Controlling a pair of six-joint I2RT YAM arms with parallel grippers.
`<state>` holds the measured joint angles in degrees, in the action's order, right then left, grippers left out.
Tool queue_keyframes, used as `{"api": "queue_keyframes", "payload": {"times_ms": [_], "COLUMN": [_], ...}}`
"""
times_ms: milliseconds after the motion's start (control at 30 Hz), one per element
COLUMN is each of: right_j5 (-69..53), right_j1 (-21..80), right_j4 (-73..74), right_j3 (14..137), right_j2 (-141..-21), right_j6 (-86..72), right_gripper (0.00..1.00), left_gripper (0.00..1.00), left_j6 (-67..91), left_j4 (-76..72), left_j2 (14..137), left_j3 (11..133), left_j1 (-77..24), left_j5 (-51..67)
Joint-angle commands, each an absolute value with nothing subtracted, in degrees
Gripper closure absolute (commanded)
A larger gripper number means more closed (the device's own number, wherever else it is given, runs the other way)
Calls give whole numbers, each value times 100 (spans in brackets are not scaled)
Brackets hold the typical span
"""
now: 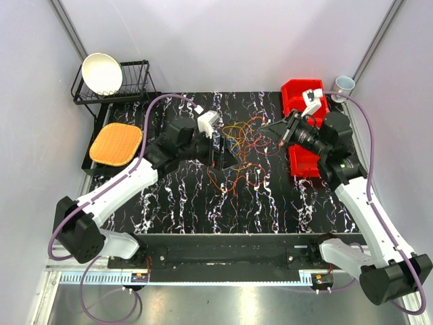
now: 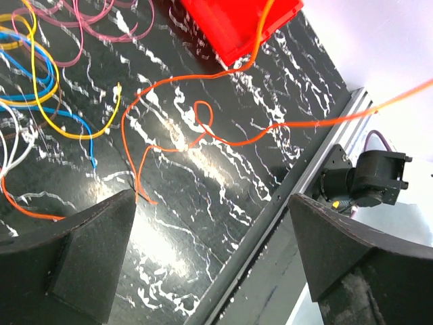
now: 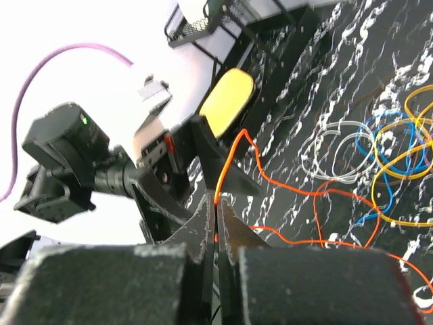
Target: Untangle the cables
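Risk first: the orange wire (image 3: 231, 157) has a small loop partway along (plainest from the left wrist); a hard pull would likely cinch it into a knot. The same pull could drag the other cables (image 1: 247, 143) with it, since the yellow, blue and pale strands lie crossed in a heap mid-table (image 1: 176, 200). The wire stays clear of the red bin (image 2: 216, 20), but so thin a strand may simply slip out.

Right gripper (image 3: 216, 206): fingers pressed together, orange wire pinched between them and raised off the table.

Left gripper (image 2: 211, 203): spread wide, holding nothing, hovering over the table; an orange strand's end lies just beside one finger.
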<state>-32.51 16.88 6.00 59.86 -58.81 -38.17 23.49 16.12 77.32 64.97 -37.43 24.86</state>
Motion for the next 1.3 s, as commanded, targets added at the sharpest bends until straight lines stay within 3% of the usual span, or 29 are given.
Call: {"api": "queue_keyframes", "payload": {"times_ms": [0, 233, 633, 933, 1267], "right_j5": [-2927, -2330, -1082, 570, 2047], "right_j1": [1731, 1731, 1723, 1714, 1723], "right_j4": [755, 1300, 1968, 2610, 2830], "right_j3": [6652, 7829, 9798, 10678, 10530], "right_j2": [-5932, -6257, -6925, -6944, -6618], "right_j6": [-3542, -3261, -2391, -1486, -414], "right_gripper": [100, 100, 100, 100, 100], "left_gripper": [1, 1, 1, 1, 1], "left_j6": [2110, 1863, 2741, 2217, 2302], "left_j4": [1204, 2422, 3902, 4007, 4368], "left_j2": [7541, 7296, 5942, 4949, 4931], "left_j3": [6574, 6522, 5563, 5458, 5493], "left_j1": [-3884, -4078, -4096, -4096, -4096], "left_j5": [2163, 1214, -1632, -1654, -1362]}}
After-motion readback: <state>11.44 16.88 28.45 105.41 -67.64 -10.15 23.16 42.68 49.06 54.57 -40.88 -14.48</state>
